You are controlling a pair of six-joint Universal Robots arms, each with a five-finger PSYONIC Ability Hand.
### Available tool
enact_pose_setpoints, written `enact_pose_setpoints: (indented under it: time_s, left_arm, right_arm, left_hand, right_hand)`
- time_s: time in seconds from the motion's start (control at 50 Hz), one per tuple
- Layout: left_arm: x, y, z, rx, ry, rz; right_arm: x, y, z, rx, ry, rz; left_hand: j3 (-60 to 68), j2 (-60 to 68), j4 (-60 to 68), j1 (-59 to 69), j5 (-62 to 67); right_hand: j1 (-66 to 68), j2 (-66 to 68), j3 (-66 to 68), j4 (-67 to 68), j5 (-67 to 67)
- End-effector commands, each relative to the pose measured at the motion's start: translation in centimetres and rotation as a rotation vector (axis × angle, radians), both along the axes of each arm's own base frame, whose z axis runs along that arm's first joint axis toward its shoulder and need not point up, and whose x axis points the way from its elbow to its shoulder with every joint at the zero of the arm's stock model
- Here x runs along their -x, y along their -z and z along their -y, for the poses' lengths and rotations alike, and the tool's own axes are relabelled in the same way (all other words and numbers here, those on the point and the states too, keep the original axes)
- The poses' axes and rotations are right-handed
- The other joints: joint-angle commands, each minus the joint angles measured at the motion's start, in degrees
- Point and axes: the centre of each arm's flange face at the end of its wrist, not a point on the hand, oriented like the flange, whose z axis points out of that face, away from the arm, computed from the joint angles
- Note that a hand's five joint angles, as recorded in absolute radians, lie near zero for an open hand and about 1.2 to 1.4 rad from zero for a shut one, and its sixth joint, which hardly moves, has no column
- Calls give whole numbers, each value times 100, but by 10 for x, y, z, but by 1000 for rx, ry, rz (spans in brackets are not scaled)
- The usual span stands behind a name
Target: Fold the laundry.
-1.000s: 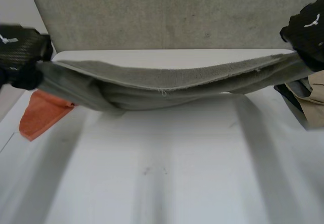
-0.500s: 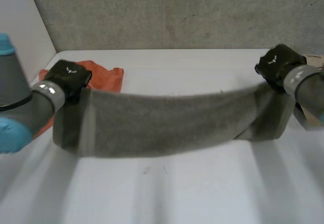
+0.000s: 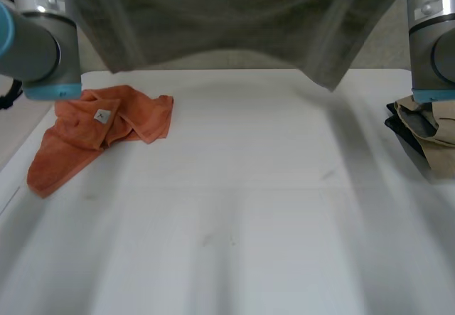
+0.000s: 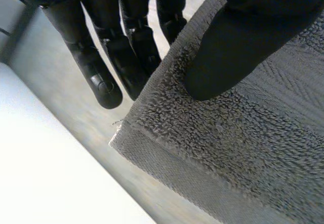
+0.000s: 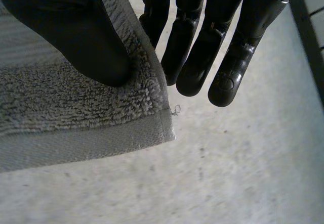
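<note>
- Fingers (image 4: 104, 77) of the left hand (image 4: 238, 47) run straight behind a grey terry-cloth towel (image 4: 243, 153) while the thumb presses on its front face. The left wrist view shows them pinching the cloth just inside a corner.
- The right wrist view shows the right hand (image 5: 71, 32) gripping the same way. Its thumb is on the pile near the towel's hemmed corner, and its fingers (image 5: 197, 67) are straight at the cloth's edge, partly behind it.
- The head view adds the whole span: the towel (image 3: 227, 16) hangs spread at 12 o'clock, held clear of the white counter (image 3: 234, 222). It hangs between the left arm (image 3: 39, 38) at 10 o'clock and the right arm (image 3: 430, 38) at 2 o'clock.
- Its lower edge dips lowest toward 1 o'clock.
- An orange crumpled cloth (image 3: 99, 130) with a small white tag lies on the counter at 9 o'clock.
- A beige garment (image 3: 434, 126) sits at 3 o'clock by the counter's edge, on something dark.
</note>
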Motion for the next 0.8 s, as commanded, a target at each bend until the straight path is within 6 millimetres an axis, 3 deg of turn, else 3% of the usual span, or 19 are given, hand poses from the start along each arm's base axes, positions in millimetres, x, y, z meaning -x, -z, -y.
enact_pose_setpoints:
  time_s: [0.02, 0.12, 0.14, 0.22, 0.28, 0.34, 0.48, 0.58, 0.66, 0.74, 0.8]
  left_arm:
    - [-8, 89, -3, -309, 0, 65]
    - [-16, 151, -23, -504, -9, 116]
    - [-17, 158, -28, -530, -7, 123]
    - [-22, 188, -55, -640, 3, 161]
    - [-26, 198, -77, -696, 6, 178]
    - [-31, 198, -95, -726, 6, 190]
    - [-44, 172, -154, -831, 8, 242]
    - [-60, 156, -215, -1057, 9, 361]
    - [-68, 153, -241, -1197, 10, 422]
    - [-67, 154, -239, -1198, 7, 442]
    - [-64, 165, -228, -1207, 3, 451]
  right_arm:
    - [4, 43, -10, -238, -43, -1]
    - [8, 99, -20, -453, -46, -52]
    - [9, 118, -27, -530, -52, -73]
    - [11, 159, -46, -713, -74, -127]
    - [16, 179, -62, -844, -76, -162]
    - [22, 172, -75, -914, -71, -165]
    - [54, 143, -121, -1181, -10, -187]
    - [84, 126, -161, -1385, 68, -301]
    - [104, 126, -176, -1469, 107, -398]
    - [106, 131, -175, -1457, 102, -422]
    - [108, 137, -168, -1448, 107, -413]
  left_hand:
    - [1168, 1140, 1113, 1442, 1367]
    - [1168, 1140, 1113, 1442, 1367]
    - [1168, 1140, 1113, 1442, 1367]
    - [1168, 1140, 1113, 1442, 1367]
    - [1168, 1140, 1113, 1442, 1367]
    - [1168, 1140, 1113, 1442, 1367]
    - [1168, 1140, 1113, 1442, 1367]
    - [1168, 1140, 1113, 1442, 1367]
    - [1168, 1140, 1113, 1442, 1367]
    - [1168, 1140, 1113, 1442, 1367]
    - [1168, 1140, 1113, 1442, 1367]
  right_hand:
    - [2314, 1245, 1207, 1191, 1334]
    - [2314, 1245, 1207, 1191, 1334]
    - [2314, 1245, 1207, 1191, 1334]
    - [2314, 1245, 1207, 1191, 1334]
    - [2314, 1245, 1207, 1191, 1334]
    - [2314, 1245, 1207, 1191, 1334]
    - [2314, 1245, 1207, 1191, 1334]
    - [2314, 1245, 1207, 1191, 1334]
    - [2314, 1245, 1207, 1191, 1334]
    - [2314, 1245, 1207, 1191, 1334]
    - [2314, 1245, 1207, 1191, 1334]
